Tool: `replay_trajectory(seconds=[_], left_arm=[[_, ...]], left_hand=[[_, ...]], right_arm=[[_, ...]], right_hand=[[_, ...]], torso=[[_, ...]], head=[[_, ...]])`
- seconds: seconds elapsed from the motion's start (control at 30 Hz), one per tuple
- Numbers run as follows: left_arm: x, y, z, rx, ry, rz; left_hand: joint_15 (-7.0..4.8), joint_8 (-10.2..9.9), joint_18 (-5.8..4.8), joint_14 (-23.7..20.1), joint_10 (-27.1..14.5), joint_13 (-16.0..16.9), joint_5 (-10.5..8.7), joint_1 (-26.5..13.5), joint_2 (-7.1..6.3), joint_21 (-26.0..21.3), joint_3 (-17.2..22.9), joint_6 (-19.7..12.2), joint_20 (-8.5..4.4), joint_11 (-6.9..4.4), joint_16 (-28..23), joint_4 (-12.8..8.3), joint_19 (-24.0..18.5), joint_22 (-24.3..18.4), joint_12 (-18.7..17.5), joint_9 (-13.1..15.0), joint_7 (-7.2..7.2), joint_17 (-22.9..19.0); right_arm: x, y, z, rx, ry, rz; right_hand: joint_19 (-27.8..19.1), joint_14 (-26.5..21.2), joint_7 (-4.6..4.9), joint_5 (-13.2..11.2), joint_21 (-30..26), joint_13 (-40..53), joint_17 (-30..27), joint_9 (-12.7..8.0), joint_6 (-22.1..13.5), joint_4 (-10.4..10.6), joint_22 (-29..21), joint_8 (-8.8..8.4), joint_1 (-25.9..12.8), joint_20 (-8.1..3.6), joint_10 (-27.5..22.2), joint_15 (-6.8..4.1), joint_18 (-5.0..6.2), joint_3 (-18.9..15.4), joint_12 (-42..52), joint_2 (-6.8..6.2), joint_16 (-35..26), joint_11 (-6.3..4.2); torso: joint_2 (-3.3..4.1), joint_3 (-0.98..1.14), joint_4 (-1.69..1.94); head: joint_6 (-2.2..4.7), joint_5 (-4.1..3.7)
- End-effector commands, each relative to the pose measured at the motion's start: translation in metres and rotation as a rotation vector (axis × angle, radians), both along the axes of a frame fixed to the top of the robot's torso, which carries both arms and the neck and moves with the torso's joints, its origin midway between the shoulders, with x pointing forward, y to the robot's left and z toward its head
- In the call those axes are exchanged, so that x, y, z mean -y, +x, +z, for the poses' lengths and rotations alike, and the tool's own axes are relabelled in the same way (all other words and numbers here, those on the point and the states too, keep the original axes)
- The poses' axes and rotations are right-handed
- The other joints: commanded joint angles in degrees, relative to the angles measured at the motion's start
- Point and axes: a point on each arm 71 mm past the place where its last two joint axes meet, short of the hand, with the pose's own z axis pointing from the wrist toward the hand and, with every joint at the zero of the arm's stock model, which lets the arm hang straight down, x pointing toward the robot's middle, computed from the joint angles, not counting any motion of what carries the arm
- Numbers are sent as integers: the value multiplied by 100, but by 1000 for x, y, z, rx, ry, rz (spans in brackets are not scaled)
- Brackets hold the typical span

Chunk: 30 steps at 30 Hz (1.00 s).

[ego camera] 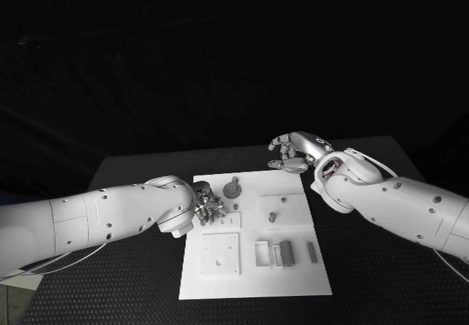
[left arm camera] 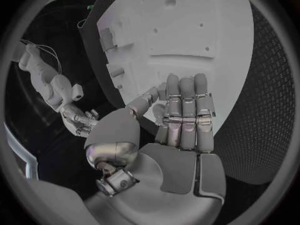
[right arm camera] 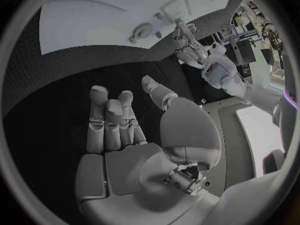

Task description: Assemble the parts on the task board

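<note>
Two hands are near the white task board (ego camera: pixel 220 284), and only one holds a part: the left hand (ego camera: pixel 207 205) hovers over the board's left edge, fingers closed on a small part, and the right hand (ego camera: pixel 296 152) hangs beyond its far corner, fingers curled but separated. The grey parts (ego camera: pixel 284 253) lie mostly on top of the board, matte and blocky; one round part (ego camera: pixel 232 189) lies near the far edge. I judge that the assembly is only starting; next, the left hand must place its small part.

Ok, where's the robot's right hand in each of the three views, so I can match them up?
Head view: the right hand is over the black table, just past the far right corner of the task board.
Left wrist view: it looks small, at the end of the other white arm, off the board's edge.
Right wrist view: its own palm and fingers are in the circle's middle.
Shared landmark: the white task board.
</note>
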Motion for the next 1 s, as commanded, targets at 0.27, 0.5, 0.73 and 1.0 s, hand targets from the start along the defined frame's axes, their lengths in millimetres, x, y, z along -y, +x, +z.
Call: replay_trajectory(seconds=[0.27, 0.5, 0.73, 1.0], left_arm=[[0, -2, -5, -19, 41, -24], [1, -3, -6, -26, 42, -31], [3, -3, -6, -28, 43, -33], [4, -2, -6, -16, 45, -33]], left_hand=[[-23, 37, 63, -62, -52, 39, -53, -16, -3, 51, 5, 353, -13, -46, 166, 11, 30, 81, 133, 74, -372, -52], [-41, 51, 71, -68, -51, 68, -68, -25, -22, 75, 2, 386, -30, -68, 302, 11, 64, 151, 233, 129, -392, -100], [-49, 52, 71, -85, -66, 80, -69, -31, -30, 81, 2, 392, -36, -74, 373, 14, 69, 188, 283, 156, -398, -136], [-51, 50, 70, -103, -82, 84, -88, -38, -37, 80, -1, 391, -38, -75, 414, 18, 68, 211, 312, 172, -398, -165]], right_arm=[[-3, 0, 0, -7, 0, 11], [-3, 0, 0, -10, -1, 11], [-4, 0, -1, -13, -3, 12], [-4, 0, -1, -15, -4, 11]], right_hand=[[13, 38, 74, 34, -37, -13, 6, -11, 41, -20, 82, 30, 60, -17, -4, 9, 232, -14, 38, 17, 17, -33], [13, 38, 73, 34, -39, -15, 6, -12, 43, -20, 82, 30, 58, -16, -5, 9, 232, -18, 39, 20, 16, -33], [12, 37, 73, 34, -40, -18, 5, -13, 46, -22, 82, 31, 55, -15, -5, 9, 232, -22, 39, 23, 15, -33], [11, 36, 73, 34, -42, -21, 5, -14, 48, -25, 82, 31, 54, -14, -6, 9, 232, -27, 40, 26, 14, -33]], torso=[[0, -1, 2], [-3, 5, -1], [-5, 6, 5], [-6, 10, 1]], head=[[-43, -4], [-65, -10], [-79, -16], [-89, -24]])
